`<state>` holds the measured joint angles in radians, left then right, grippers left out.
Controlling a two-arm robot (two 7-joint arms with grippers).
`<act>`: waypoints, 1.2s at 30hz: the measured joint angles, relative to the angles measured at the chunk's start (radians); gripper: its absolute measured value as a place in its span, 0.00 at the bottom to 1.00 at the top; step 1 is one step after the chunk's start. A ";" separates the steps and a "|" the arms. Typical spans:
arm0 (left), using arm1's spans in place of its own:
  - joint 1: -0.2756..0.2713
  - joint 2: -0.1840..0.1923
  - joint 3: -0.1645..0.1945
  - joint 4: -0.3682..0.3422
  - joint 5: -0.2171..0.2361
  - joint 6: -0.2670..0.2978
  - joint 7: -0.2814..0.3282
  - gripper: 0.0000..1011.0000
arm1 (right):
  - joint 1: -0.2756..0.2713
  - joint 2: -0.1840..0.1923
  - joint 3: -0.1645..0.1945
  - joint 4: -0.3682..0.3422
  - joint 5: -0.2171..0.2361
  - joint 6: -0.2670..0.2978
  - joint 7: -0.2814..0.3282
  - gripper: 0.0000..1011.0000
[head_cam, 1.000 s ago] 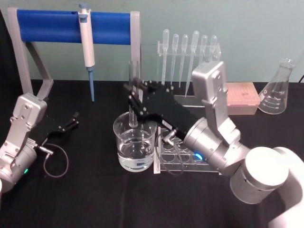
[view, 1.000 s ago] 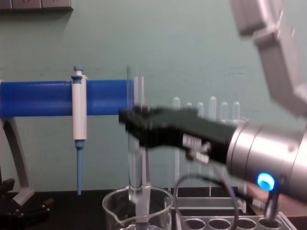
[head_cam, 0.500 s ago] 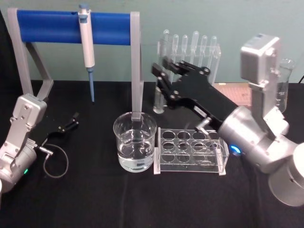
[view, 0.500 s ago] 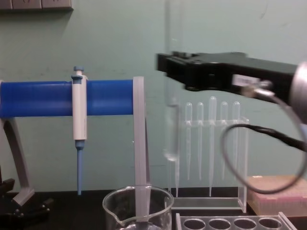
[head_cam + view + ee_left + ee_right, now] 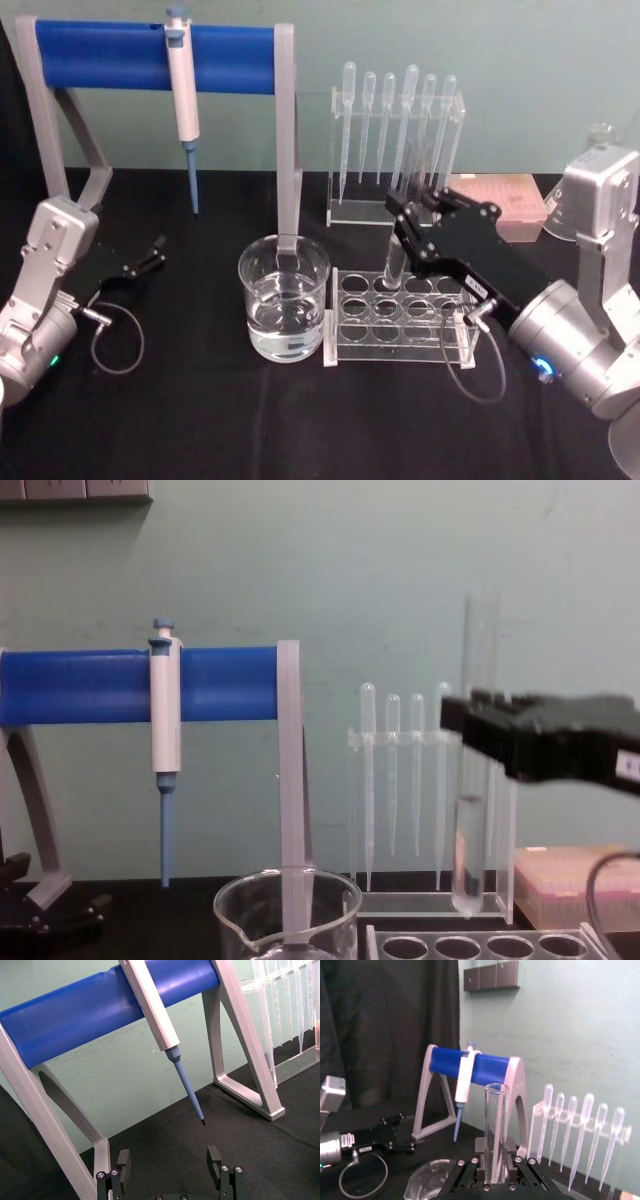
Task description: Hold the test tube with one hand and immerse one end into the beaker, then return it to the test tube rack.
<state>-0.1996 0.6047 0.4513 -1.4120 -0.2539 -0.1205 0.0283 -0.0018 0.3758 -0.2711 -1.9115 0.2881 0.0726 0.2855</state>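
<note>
Two arms sit in front of you, and your right one is doing the work. Your right gripper (image 5: 412, 222) reaches in from the right over the clear rack (image 5: 400, 320) of round holes, its black fingers (image 5: 520, 1167) pinching the test tube (image 5: 396, 258) on either side. The tube stands upright. In the chest view the test tube (image 5: 470, 780) hangs with its rounded bottom just above the rack's holes, not yet inside one, and its open rim rises above the gripper. The right wrist view shows the tube's flared rim straight up between the fingers. The beaker (image 5: 284, 305) stands on the black table (image 5: 200, 410) just to the left of the rack, touching or nearly touching its end, with clear liquid in its lower half. The tube is well clear of the beaker, off to its right. Behind the rack, a row of thin pipettes (image 5: 398, 120) hangs in a clear stand (image 5: 395, 205) against the green wall. Farther left, a blue-and-white pipettor (image 5: 182, 95) hangs tip down from a blue bar (image 5: 150, 55) on grey legs. A pink tip box (image 5: 505, 205) lies at the far right behind your working arm. Your left gripper (image 5: 150, 258) rests low on the table at the left, well apart from the beaker, and the left wrist view shows its fingers (image 5: 215, 1157) spread with nothing between them.
</note>
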 joint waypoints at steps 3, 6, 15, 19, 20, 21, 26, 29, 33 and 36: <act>0.000 0.000 0.000 0.000 0.000 0.000 0.000 0.99 | -0.007 -0.006 0.000 0.029 0.004 -0.016 0.001 0.22; 0.000 0.000 0.000 0.000 0.000 0.000 0.000 0.99 | -0.011 -0.014 -0.003 0.052 0.006 -0.030 0.001 0.22; 0.000 0.000 0.000 0.000 0.000 0.000 0.000 0.99 | -0.019 -0.028 -0.010 0.089 0.002 -0.052 0.003 0.22; 0.000 0.000 0.000 0.000 0.000 0.000 0.000 0.99 | -0.021 -0.031 -0.011 0.094 -0.008 -0.057 0.002 0.22; 0.000 0.000 0.000 0.000 0.000 0.000 0.000 0.99 | -0.022 -0.032 -0.011 0.094 -0.010 -0.057 0.002 0.22; 0.000 0.000 0.000 0.000 0.000 0.000 0.000 0.99 | -0.022 -0.032 -0.011 0.094 -0.012 -0.058 0.002 0.22; 0.000 0.000 0.000 0.000 0.000 0.000 0.000 0.99 | -0.022 -0.033 -0.012 0.099 -0.024 -0.059 0.001 0.22; 0.000 0.000 0.000 0.000 0.000 0.000 0.000 0.99 | -0.018 -0.036 -0.014 0.110 -0.033 -0.059 0.001 0.22; 0.000 0.000 0.000 0.000 0.000 0.000 0.000 0.99 | -0.013 -0.037 -0.018 0.120 -0.042 -0.054 0.001 0.22; 0.000 0.000 0.000 0.000 0.000 0.000 0.000 0.99 | -0.003 -0.037 -0.026 0.139 -0.051 -0.048 0.006 0.22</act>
<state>-0.1995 0.6047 0.4513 -1.4120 -0.2540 -0.1205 0.0283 -0.0052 0.3387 -0.2974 -1.7722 0.2373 0.0242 0.2913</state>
